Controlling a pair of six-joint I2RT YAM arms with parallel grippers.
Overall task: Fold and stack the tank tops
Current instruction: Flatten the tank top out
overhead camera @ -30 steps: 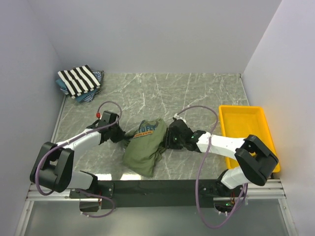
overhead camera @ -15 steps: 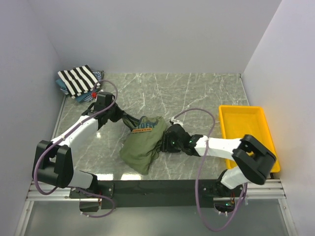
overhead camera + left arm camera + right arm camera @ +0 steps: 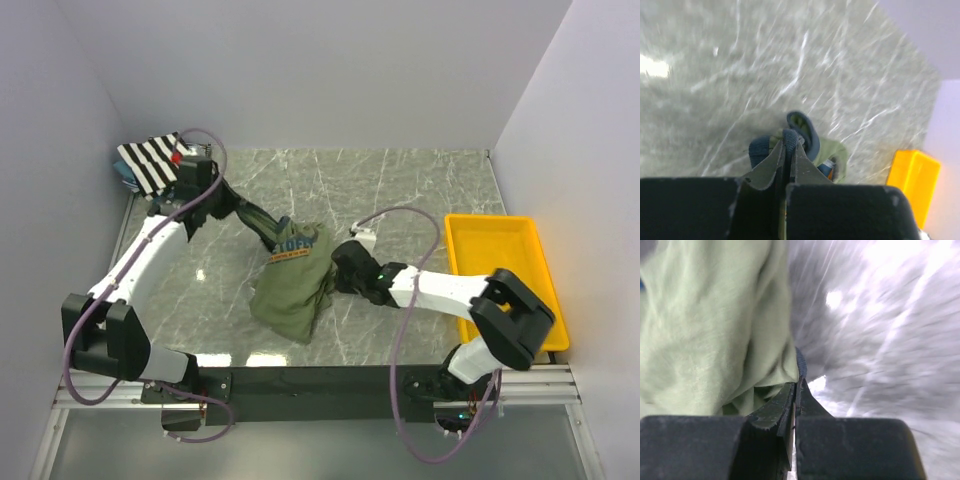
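While the right gripper [image 3: 795, 386] clenches an edge of the olive tank top [image 3: 290, 295], left of the yellow tray [image 3: 497, 222], the left gripper [image 3: 789, 144] pinches its navy strap [image 3: 801, 125] farther left; the striped tank top [image 3: 150, 160] lies farthest left

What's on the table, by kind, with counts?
Tank tops: 3 in view, the olive green tank top, the striped tank top and blue patterned cloth beneath it (more may be hidden).
Trays: 1, the yellow tray.
Total: 4.
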